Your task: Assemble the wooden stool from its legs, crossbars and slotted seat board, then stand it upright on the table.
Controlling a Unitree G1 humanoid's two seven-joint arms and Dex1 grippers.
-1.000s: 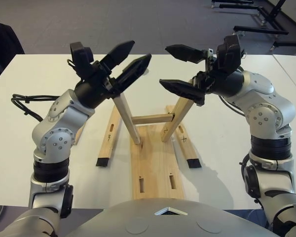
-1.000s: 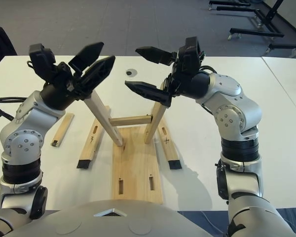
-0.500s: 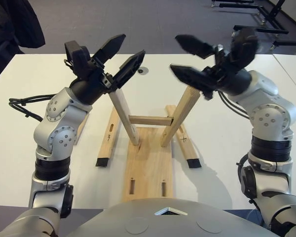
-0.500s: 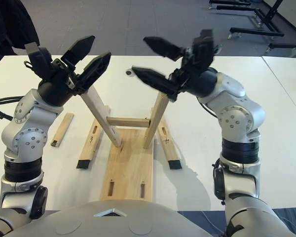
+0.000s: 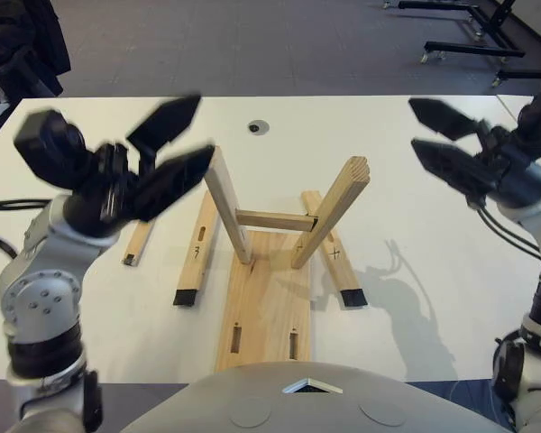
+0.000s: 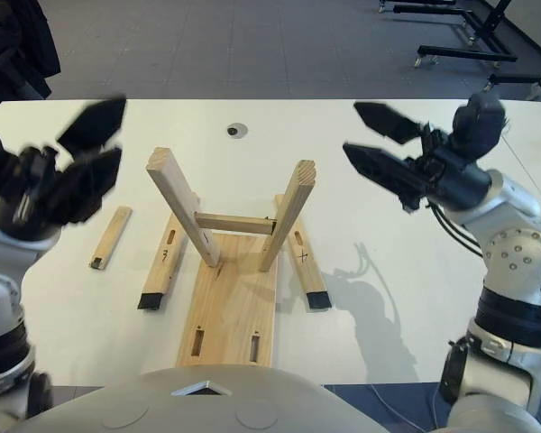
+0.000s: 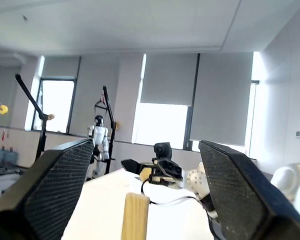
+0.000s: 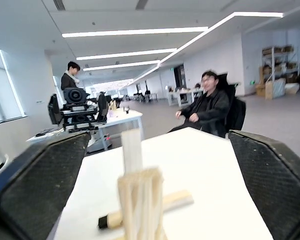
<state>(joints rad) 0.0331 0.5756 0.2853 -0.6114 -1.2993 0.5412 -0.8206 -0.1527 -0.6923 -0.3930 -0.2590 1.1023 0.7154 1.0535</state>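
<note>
You had left gripper [image 5: 198, 128] spread, empty, frame left; right gripper [image 5: 417, 124] released, frame right; two legs [image 5: 227, 212] slotted upright in seat board [image 5: 266, 311], centre.

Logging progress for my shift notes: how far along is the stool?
Done: two upright legs, joined by a crossbar, stand on the seat board. In hand: nothing; left gripper and right gripper are open, clear of the parts. Remaining: two flat legs, the loose crossbar, then standing it upright.
</note>
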